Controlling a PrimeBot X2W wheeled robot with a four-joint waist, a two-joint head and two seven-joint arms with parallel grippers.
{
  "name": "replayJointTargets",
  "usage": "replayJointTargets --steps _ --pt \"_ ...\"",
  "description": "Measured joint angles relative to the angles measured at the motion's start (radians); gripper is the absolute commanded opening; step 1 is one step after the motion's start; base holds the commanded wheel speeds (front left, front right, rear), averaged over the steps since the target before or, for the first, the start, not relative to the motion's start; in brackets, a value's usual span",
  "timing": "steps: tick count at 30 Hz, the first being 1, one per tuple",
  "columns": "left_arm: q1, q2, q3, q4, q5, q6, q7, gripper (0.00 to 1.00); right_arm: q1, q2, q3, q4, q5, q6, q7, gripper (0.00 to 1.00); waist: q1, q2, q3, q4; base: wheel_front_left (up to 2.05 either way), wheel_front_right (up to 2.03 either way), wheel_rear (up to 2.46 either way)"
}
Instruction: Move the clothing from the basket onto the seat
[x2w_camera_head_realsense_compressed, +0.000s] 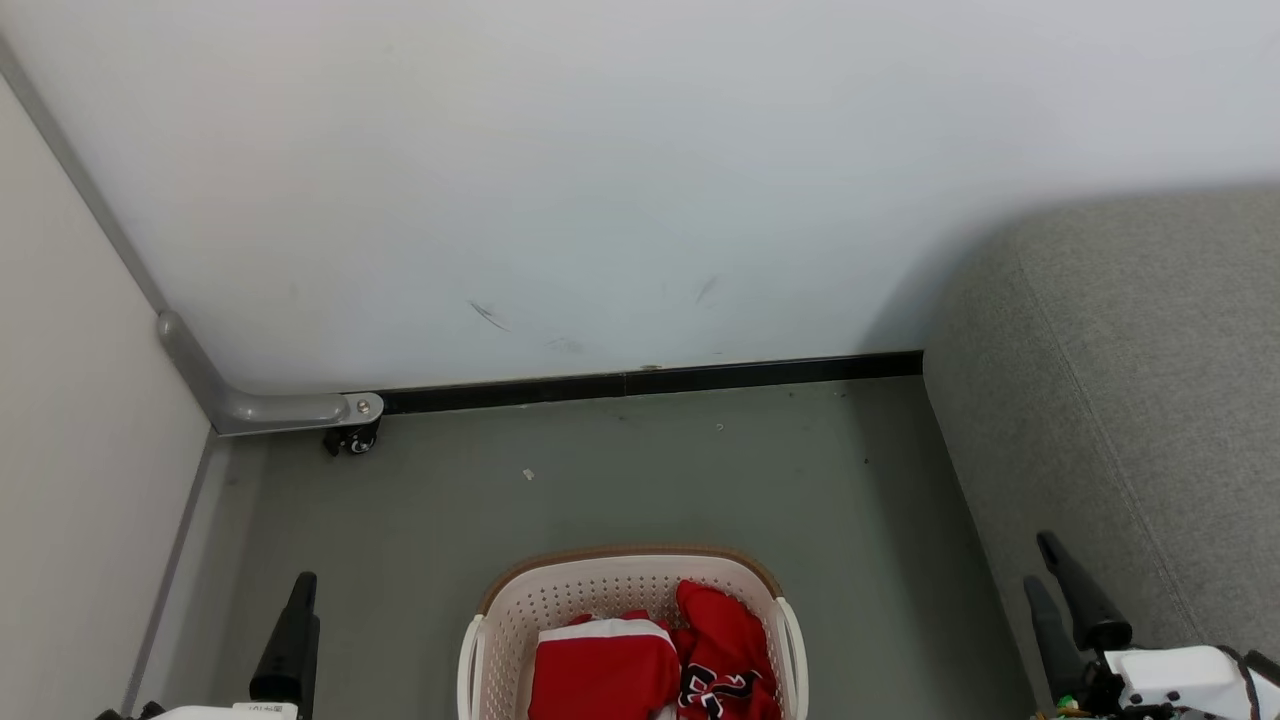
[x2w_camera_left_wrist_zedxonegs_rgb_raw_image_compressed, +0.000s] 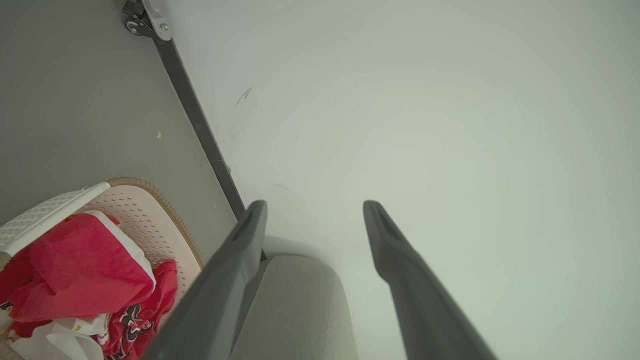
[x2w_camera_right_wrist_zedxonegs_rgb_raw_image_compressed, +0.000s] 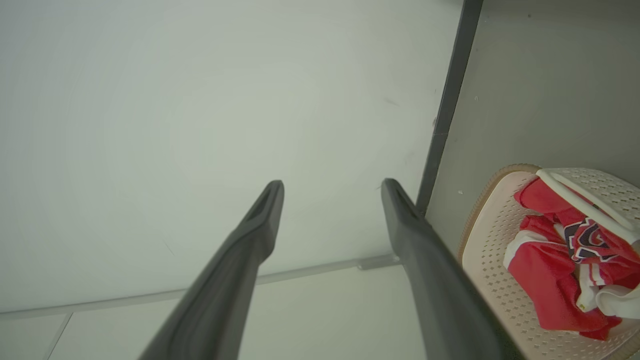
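1. A bare room corner: pale wall (x2w_camera_head_realsense_compressed: 600, 150), grey floor (x2w_camera_head_realsense_compressed: 600, 480).
2. On the floor, a cream-white perforated plastic basket (x2w_camera_head_realsense_compressed: 625, 553) with a brown rim holds the clothing: a plain red white-banded garment (x2w_camera_head_realsense_compressed: 600, 670) and a red jersey (x2w_camera_head_realsense_compressed: 725, 640).
3. The basket lies between the left gripper (x2w_camera_left_wrist_zedxonegs_rgb_raw_image_compressed: 315, 207) and the right gripper (x2w_camera_head_realsense_compressed: 1040, 562), both spread apart and empty (the right one is just beside the large grey fabric sofa (x2w_camera_head_realsense_compressed: 1130, 380)).
4. The jersey's black-and-white block lettering is crumpled and unreadable.

clothes (x2w_camera_head_realsense_compressed: 610, 675): two red garments, crumpled in basket
basket (x2w_camera_head_realsense_compressed: 560, 600): cream, brown rim, on floor
sofa (x2w_camera_head_realsense_compressed: 1120, 400): grey, right of basket
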Motion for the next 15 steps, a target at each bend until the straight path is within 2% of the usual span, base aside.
replayJointTargets --steps 7,15 --pt "-0.018 0.033 -0.039 -0.012 0.082 0.0 -0.042 1.0 -0.033 -0.035 0.044 -0.009 -0.1 0.0 -0.044 1.0 0.0043 0.0 -0.004 0.001 0.0 0.0 0.0" --pt "-0.023 0.058 -0.087 -0.023 0.182 0.0 -0.086 1.0 -0.047 -0.056 0.089 0.001 -0.224 0.0 -0.067 1.0 0.0116 0.0 -0.01 0.001 0.0 0.0 0.0"
